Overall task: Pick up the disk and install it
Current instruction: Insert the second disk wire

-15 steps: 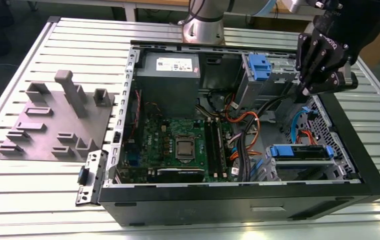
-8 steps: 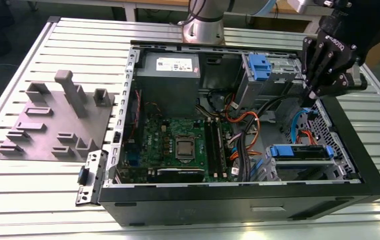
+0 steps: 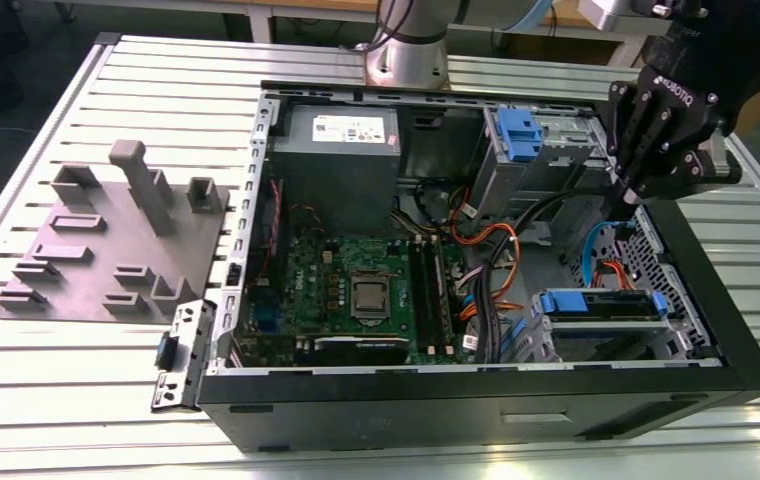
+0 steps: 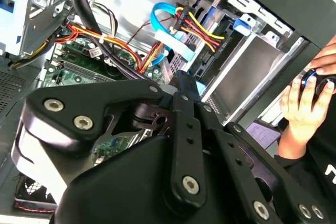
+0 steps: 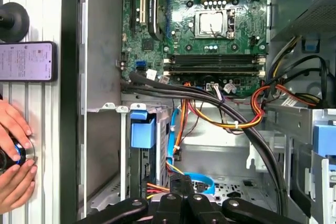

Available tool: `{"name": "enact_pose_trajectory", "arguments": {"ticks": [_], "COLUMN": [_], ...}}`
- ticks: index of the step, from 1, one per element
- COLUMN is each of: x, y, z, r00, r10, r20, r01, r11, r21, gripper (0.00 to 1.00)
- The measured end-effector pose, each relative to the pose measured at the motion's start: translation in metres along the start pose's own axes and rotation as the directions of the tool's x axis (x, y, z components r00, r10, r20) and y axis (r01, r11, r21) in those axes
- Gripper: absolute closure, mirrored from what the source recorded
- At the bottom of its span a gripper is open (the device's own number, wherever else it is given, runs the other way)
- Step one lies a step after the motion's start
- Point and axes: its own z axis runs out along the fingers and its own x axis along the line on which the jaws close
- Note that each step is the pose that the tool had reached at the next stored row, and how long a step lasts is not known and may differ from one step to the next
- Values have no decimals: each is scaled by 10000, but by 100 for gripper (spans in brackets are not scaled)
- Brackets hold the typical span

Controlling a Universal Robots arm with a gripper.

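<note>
**Pincer**: seen drawn together with nothing between its tips, held over the cables inside the open case, toward the exterior view's right. The disk is lodged in the lower bay below it and is not touched. It is judged either not yet lifted or already installed; this cannot be settled. Any reach toward it is judged to call for a descent clear of the cables. Counted: one disk, one further blue-tabbed carrier near the power supply, one grey fixture on the worktop, one phone, two hands.
</note>
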Motion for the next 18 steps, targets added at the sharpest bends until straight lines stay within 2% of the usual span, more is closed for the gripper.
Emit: {"name": "enact_pose_trajectory", "arguments": {"ticks": [1,2,5,6,7,8,12,18], "x": [-1,-3,-8,-11,-15,-18,-31,-42], "y": [-15,-29,-74,-90,-100,-105,-109,-125], "z": [4,11,42,56,71,85,142,173], "r00": [10000,10000,10000,10000,10000,10000,10000,10000], "r10": [1,3,9,10,13,18,37,40], "r20": [1,1,-1,0,-1,-1,-3,-15], "r01": [-1,-3,-9,-10,-13,-18,-37,-40], "r11": [10000,10000,10000,9999,9999,9999,9998,9998], "r21": [-23,-36,-85,-116,-140,-156,-183,-186], "gripper": [89,82,81,75,75,69,69,69]}}
